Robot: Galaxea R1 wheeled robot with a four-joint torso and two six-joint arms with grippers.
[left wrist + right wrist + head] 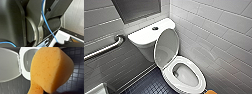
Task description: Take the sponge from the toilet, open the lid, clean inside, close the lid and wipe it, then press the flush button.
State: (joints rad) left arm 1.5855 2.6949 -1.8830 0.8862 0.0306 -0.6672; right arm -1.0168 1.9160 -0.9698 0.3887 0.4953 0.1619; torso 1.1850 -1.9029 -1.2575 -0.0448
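Note:
The white toilet stands in the corner with its lid raised and leaning back against the tank. The bowl is open to view. A small dark flush button sits in the middle of the tank top. The orange sponge looms large in the right wrist view, bent and gripped at its near end by my shut right gripper, hovering above the dark floor beside the seat. An orange corner of the sponge peeks in at the lower edge of the head view, just in front of the bowl.
A steel grab bar runs along the left wall. White tiled wall closes in on the toilet's right side. Dark small-tiled floor lies left of the bowl. A pale object sits at the lower left corner.

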